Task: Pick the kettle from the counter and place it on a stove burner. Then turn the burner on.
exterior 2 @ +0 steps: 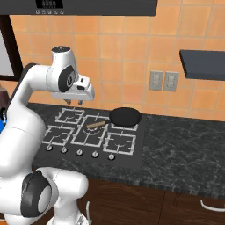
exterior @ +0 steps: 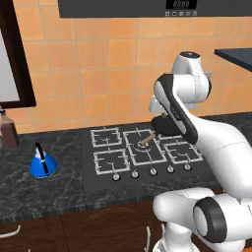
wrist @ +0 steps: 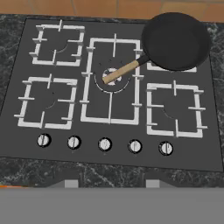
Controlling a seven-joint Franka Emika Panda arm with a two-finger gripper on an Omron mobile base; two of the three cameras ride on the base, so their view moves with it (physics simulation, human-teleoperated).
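Observation:
The small blue kettle (exterior: pixel 43 165) with its thin black handle stands upright on the dark veined counter (exterior: pixel 19 192), left of the cooktop. My gripper (exterior 2: pixel 74 103) hangs high above the front middle of the cooktop, far to the right of the kettle, pointing down. Its fingers are apart with nothing between them. In the hand view the gripper (wrist: pixel 109 183) looks down on the small stove burner grates (wrist: pixel 46 103) (wrist: pixel 57 43) (wrist: pixel 175 109). In the left base view my own arm hides the gripper.
A black frying pan (wrist: pixel 175 39) sits on the back right burner, its wooden handle (wrist: pixel 120 72) reaching over the large centre grate (wrist: pixel 111 109). A row of knobs (wrist: pixel 105 144) lines the cooktop's front. A brown bottle (exterior: pixel 9 130) stands behind the kettle by the wall.

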